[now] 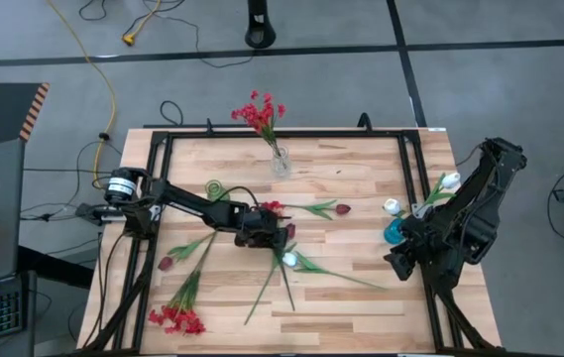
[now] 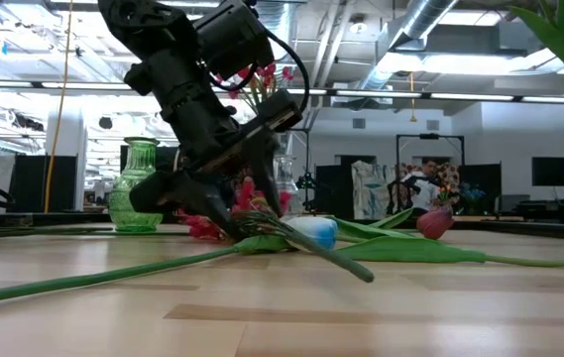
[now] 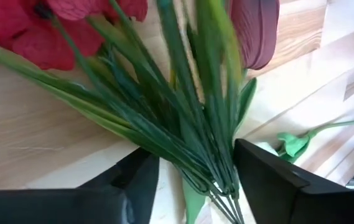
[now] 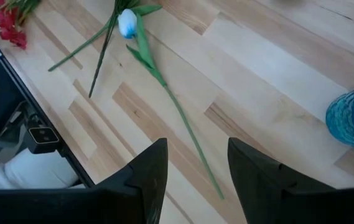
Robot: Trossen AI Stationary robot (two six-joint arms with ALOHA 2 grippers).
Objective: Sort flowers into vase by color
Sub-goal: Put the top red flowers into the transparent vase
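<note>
The left gripper [image 1: 274,226] is reaching down at the middle of the table [image 1: 361,297], its jaws spread on either side of a red spray's [image 3: 71,25] bundle of green stems. In the left wrist view the stems [image 3: 189,143] are running between the two fingers [image 3: 270,180], with the red petals just beyond the fingertips and a maroon bud [image 3: 254,28] lying beside them; whether the fingers are touching the stems cannot be told. In the low view the gripper is tilting down over the spray, fingertips at the table top.

A white tulip [image 1: 289,260] is lying just beside the left jaws, its stem stretching away toward the right gripper [image 1: 400,260]. A maroon tulip [image 1: 343,209] is lying near the jaws on the far side. Another red spray [image 1: 175,317] and a maroon bud [image 1: 166,263] are lying well apart from them, near the table's front edge.

A clear vase [image 1: 281,162] is holding red sprays [image 1: 259,112] at the back of the table. A blue vase [image 1: 394,231] is holding white tulips [image 1: 392,206] just beside the right gripper, which is hovering with jaws spread and nothing between them. A green vase [image 2: 140,198] is showing in the low view.
</note>
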